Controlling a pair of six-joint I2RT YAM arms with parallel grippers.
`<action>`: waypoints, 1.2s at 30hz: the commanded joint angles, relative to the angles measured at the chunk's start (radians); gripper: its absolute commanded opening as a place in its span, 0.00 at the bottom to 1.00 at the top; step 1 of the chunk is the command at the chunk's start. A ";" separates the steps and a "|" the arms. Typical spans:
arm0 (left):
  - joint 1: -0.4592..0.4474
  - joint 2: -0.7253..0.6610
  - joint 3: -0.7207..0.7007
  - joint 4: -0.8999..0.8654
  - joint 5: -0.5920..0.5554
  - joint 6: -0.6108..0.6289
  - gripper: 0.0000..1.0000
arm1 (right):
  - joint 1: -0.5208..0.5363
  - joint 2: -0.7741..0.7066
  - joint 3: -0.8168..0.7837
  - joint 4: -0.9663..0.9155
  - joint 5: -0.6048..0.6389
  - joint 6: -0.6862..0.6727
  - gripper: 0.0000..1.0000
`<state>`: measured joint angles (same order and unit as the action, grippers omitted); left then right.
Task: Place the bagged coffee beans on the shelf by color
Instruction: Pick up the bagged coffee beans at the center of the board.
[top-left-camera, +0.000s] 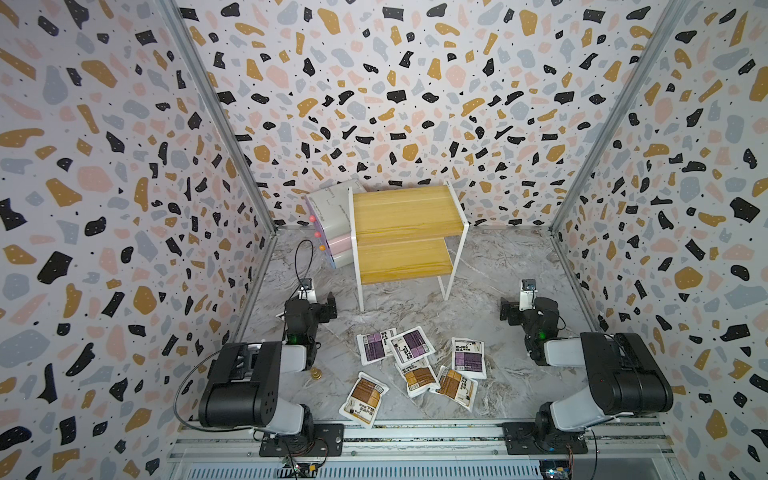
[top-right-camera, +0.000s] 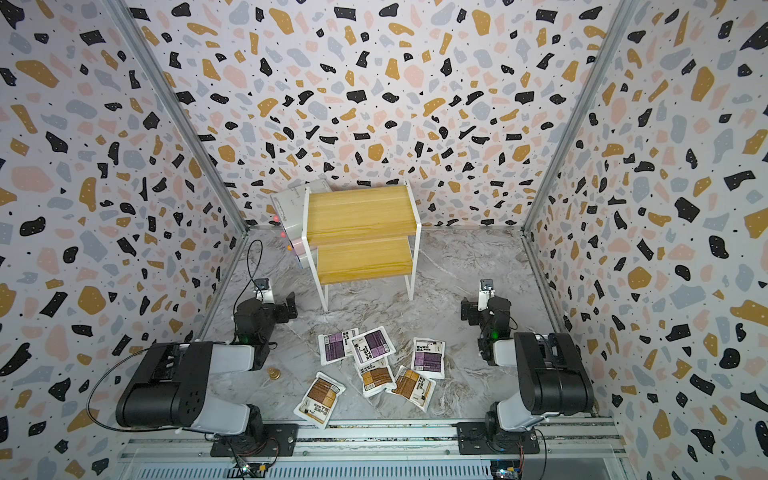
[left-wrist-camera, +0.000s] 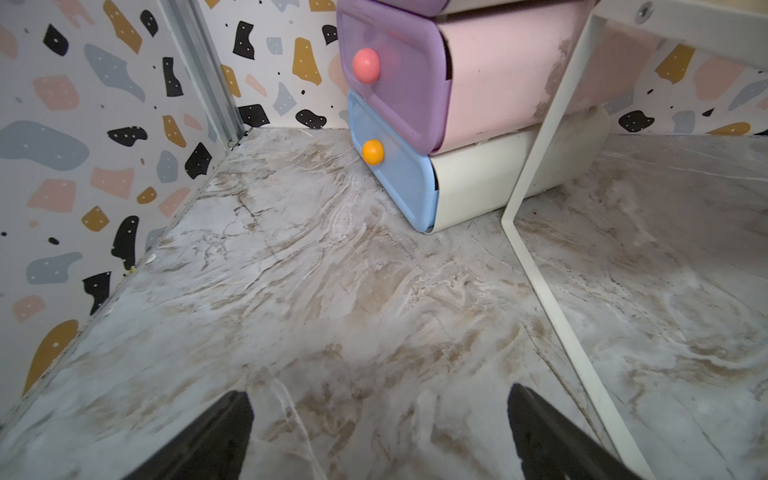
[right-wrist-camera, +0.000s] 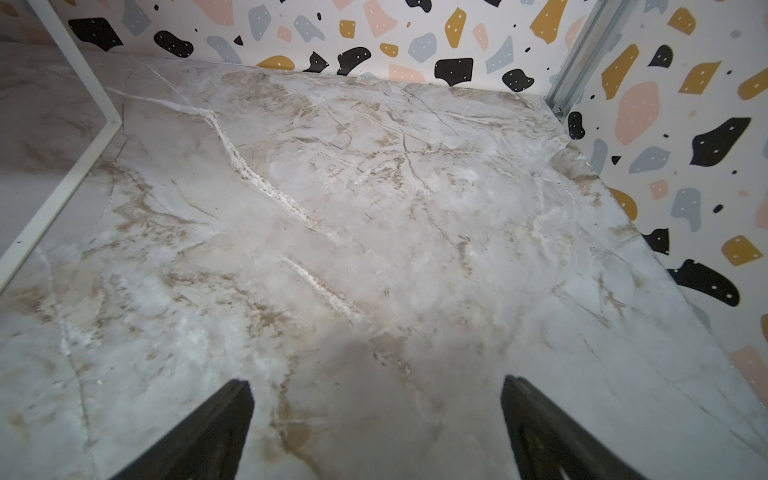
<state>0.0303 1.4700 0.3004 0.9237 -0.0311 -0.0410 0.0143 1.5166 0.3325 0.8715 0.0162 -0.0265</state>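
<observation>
Several bagged coffee beans lie in a loose cluster on the marble floor near the front. Three carry purple labels (top-left-camera: 376, 347) (top-left-camera: 411, 345) (top-left-camera: 468, 357) and three brown ones (top-left-camera: 417, 376) (top-left-camera: 455, 386) (top-left-camera: 365, 399); some overlap. The shelf (top-left-camera: 405, 228) (top-right-camera: 361, 228), two yellow wood steps on white legs, stands empty at the back. My left gripper (top-left-camera: 311, 307) (left-wrist-camera: 379, 392) hangs open over bare floor, left of the shelf. My right gripper (top-left-camera: 527, 309) (right-wrist-camera: 375, 382) is open too, right of the shelf. Neither wrist view shows a bag.
Stacked pastel drawer boxes (top-left-camera: 332, 224) (left-wrist-camera: 415, 104) lean against the shelf's left side. A white shelf leg (left-wrist-camera: 540, 166) (right-wrist-camera: 83, 166) runs close to my left gripper. A small brass weight (top-left-camera: 316, 374) sits by the left arm. Patterned walls enclose three sides.
</observation>
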 joint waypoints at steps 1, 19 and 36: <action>0.015 -0.028 -0.021 0.063 0.013 -0.041 1.00 | 0.001 -0.055 0.044 -0.077 0.060 0.025 0.99; 0.022 -0.147 0.645 -1.093 -0.022 -0.186 1.00 | 0.001 -0.247 0.445 -0.956 -0.049 0.446 0.99; -0.106 -0.333 0.617 -1.612 0.342 -0.551 1.00 | 0.010 -0.389 0.625 -1.546 -0.385 0.527 0.99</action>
<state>-0.0441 1.1759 0.9321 -0.6350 0.2466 -0.5331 0.0200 1.1938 0.9070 -0.4744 -0.3515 0.5087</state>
